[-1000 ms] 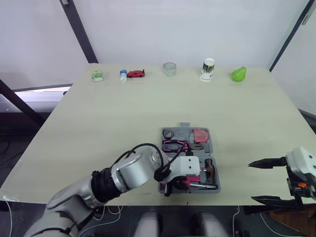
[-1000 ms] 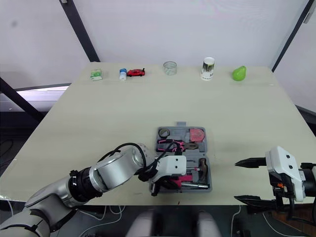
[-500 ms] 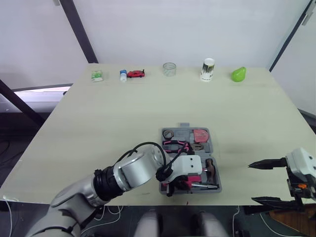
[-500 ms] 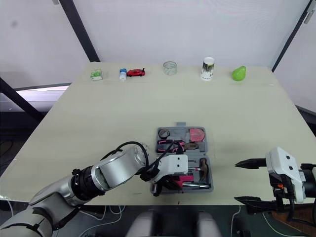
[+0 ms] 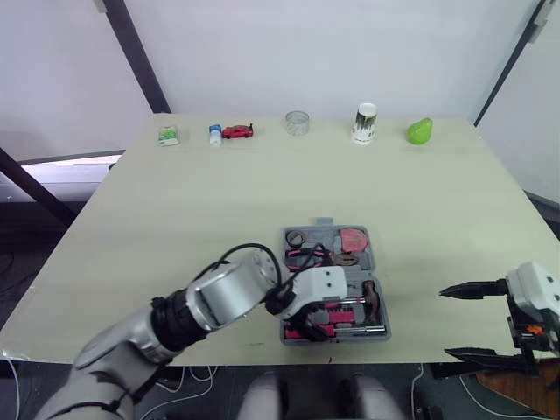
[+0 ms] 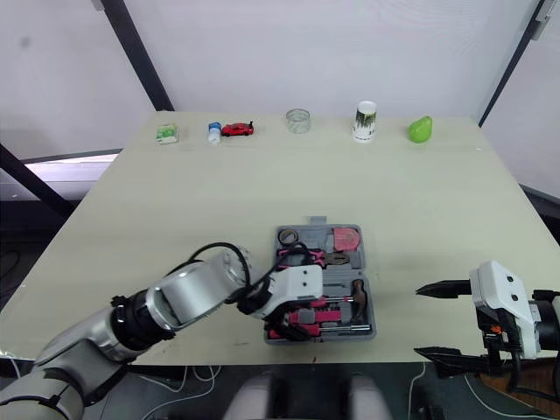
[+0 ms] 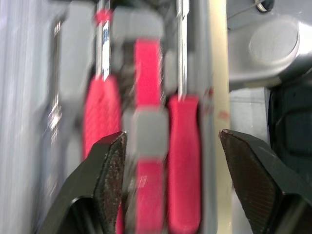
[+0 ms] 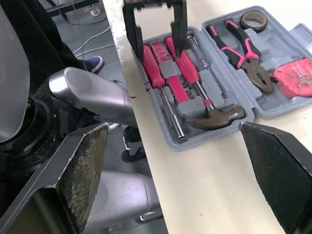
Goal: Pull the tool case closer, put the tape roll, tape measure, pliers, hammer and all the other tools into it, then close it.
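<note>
Now, head view: left gripper (image 5: 306, 325) spread open, empty, low over tool case (image 5: 374, 262), case's front corner right beneath fingers. Right gripper (image 5: 448, 322) open, empty, case well off to its left.

Left wrist view: red screwdrivers (image 7: 183, 146) straight ahead between fingers, untouched.

Right wrist view: hammer (image 8: 217, 117), pliers (image 8: 241, 48), tape roll (image 8: 253, 19), tape measure (image 8: 292, 75) seated in case beyond fingers.

Case likely stiff smooth plastic, heavy with steel. Grip rim of one half, fold slowly.
</note>
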Available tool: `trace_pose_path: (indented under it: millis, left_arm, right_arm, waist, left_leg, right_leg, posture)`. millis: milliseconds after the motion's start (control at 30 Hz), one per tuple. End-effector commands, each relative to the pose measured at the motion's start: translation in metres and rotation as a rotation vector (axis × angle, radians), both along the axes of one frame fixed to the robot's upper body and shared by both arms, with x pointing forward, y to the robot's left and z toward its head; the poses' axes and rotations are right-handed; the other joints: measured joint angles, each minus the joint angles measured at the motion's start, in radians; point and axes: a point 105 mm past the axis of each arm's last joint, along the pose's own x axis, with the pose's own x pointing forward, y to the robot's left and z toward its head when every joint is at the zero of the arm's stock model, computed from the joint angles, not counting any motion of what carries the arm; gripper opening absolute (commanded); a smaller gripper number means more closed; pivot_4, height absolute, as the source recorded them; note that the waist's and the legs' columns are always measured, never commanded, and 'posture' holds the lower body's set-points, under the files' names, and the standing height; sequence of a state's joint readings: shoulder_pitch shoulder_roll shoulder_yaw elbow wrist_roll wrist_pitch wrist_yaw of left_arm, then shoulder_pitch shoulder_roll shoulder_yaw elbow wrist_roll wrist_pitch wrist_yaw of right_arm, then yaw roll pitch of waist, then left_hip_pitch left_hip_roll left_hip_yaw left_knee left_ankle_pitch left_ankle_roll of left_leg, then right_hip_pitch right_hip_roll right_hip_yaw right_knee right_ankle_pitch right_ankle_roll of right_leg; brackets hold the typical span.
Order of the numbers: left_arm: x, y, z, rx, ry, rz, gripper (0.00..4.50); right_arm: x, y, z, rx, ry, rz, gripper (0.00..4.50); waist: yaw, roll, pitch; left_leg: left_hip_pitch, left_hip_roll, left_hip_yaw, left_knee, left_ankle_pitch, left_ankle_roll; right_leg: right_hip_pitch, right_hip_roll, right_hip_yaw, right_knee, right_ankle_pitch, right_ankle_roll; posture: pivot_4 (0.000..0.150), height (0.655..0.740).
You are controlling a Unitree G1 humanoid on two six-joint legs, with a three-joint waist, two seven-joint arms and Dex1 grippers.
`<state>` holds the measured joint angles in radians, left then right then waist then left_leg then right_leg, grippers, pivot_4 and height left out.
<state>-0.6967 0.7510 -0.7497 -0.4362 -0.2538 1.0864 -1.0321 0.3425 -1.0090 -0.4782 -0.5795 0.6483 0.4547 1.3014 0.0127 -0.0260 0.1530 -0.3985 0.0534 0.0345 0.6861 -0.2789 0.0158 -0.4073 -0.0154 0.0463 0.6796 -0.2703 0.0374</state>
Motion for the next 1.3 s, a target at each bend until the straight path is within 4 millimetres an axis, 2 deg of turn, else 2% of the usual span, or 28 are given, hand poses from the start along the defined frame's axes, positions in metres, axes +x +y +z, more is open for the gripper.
trace_pose_path:
  millis: [33, 167, 267, 367, 400, 433, 600, 833, 967, 1100, 1200, 1300]
  left_arm:
    - [-0.005, 0.015, 0.017, -0.099, 0.03, -0.051, 3.27]
    - [-0.004, 0.024, 0.027, -0.312, 0.023, -0.067, 3.27]
    - [-0.006, 0.031, 0.023, -0.392, 0.037, -0.067, 3.27]
    - [-0.013, 0.026, 0.019, -0.499, 0.047, -0.131, 3.27]
    - [-0.016, 0.023, 0.014, -0.515, 0.049, -0.142, 2.77]
    - [-0.017, 0.021, 0.01, -0.525, 0.05, -0.144, 2.5]
    - [-0.014, 0.008, -0.005, -0.557, 0.025, -0.137, 0.07]
    - [-0.013, -0.014, -0.018, -0.571, 0.014, -0.151, 0.02]
    - [-0.005, -0.018, -0.03, -0.516, -0.024, -0.155, 0.02]
    - [-0.004, -0.008, -0.055, -0.375, -0.014, -0.153, 0.02]
    - [-0.009, 0.008, -0.081, -0.243, -0.007, -0.193, 0.02]
    - [-0.014, 0.012, -0.089, -0.221, -0.014, -0.232, 0.02]
  right_arm:
    - [0.001, 0.004, 0.004, 0.006, -0.042, 0.013, 4.5]
    - [0.005, 0.006, 0.003, 0.015, -0.057, 0.004, 4.5]
    - [0.006, 0.007, 0.003, 0.021, -0.065, -0.002, 4.5]
    - [0.008, 0.007, 0.004, 0.022, -0.075, -0.01, 4.5]
    - [0.008, 0.007, 0.004, 0.023, -0.078, -0.012, 4.5]
    - [0.008, 0.007, 0.005, 0.023, -0.079, -0.012, 4.5]
    - [0.007, 0.008, 0.007, 0.018, -0.083, -0.013, 4.5]
    - [0.006, 0.007, 0.009, 0.01, -0.081, -0.015, 4.5]
    - [0.005, 0.007, 0.01, 0.01, -0.083, -0.019, 4.5]
    - [0.004, 0.007, 0.01, 0.009, -0.085, -0.024, 4.5]
    - [0.004, 0.007, 0.01, 0.008, -0.086, -0.026, 4.5]
    - [0.003, 0.009, 0.009, 0.01, -0.086, -0.026, 4.5]
  waist:
    - [-0.002, 0.0, 0.0]
    - [0.001, 0.0, 0.0]
    - [0.003, 0.0, 0.0]
    - [0.003, 0.0, 0.0]
    - [0.002, 0.0, 0.0]
    - [0.003, 0.0, 0.0]
    - [0.002, 0.0, 0.0]
    - [0.001, 0.001, 0.0]
    - [0.001, 0.001, 0.0]
    - [0.001, 0.001, 0.0]
    - [0.001, 0.002, -0.002]
    - [0.001, 0.004, -0.004]
  left_leg:
    - [0.0, 0.0, 0.0, 0.0, 0.0, 0.0]
    - [0.0, 0.0, 0.0, 0.0, 0.0, 0.0]
    - [0.0, 0.0, 0.001, 0.0, 0.0, 0.0]
    - [0.0, 0.0, 0.003, 0.0, 0.0, 0.0]
    - [0.0, 0.0, 0.004, 0.0, 0.0, 0.0]
    - [0.0, 0.0, 0.005, 0.0, 0.0, 0.0]
    - [0.0, 0.0, 0.006, 0.0, 0.0, 0.0]
    - [0.0, 0.0, 0.006, 0.0, 0.0, 0.0]
    - [0.0, 0.0, 0.006, 0.0, 0.0, 0.0]
    - [0.0, 0.0, 0.006, 0.0, 0.0, 0.0]
    - [0.001, 0.0, 0.006, 0.0, 0.0, 0.0]
    - [0.005, 0.0, 0.006, 0.0, 0.0, 0.0]
  right_leg:
    - [0.0, 0.0, 0.0, 0.0, 0.0, 0.0]
    - [0.0, -0.001, 0.0, 0.0, 0.0, 0.0]
    - [0.0, -0.001, -0.001, -0.001, 0.0, 0.0]
    - [0.0, -0.001, -0.001, -0.001, 0.0, 0.0]
    - [0.0, -0.001, -0.001, -0.001, 0.0, 0.0]
    - [0.001, -0.001, -0.001, -0.001, 0.0, 0.0]
    - [0.001, 0.0, -0.001, 0.0, 0.0, 0.0]
    - [0.001, 0.0, 0.0, 0.0, 0.0, 0.0]
    - [0.001, 0.0, 0.0, 0.0, 0.0, 0.0]
    - [0.001, 0.0, 0.0, 0.0, 0.0, 0.0]
    - [0.001, 0.0, 0.0, -0.001, 0.0, 0.0]
    - [0.006, 0.0, -0.001, -0.002, 0.0, 0.0]
  posture:
    - [0.15, 0.74]
    - [0.15, 0.74]
    - [0.15, 0.74]
    - [0.15, 0.74]
    - [0.15, 0.74]
    - [0.15, 0.74]
    - [0.15, 0.74]
    - [0.15, 0.74]
    - [0.15, 0.74]
    - [0.15, 0.74]
    - [0.15, 0.74]
    - [0.15, 0.74]
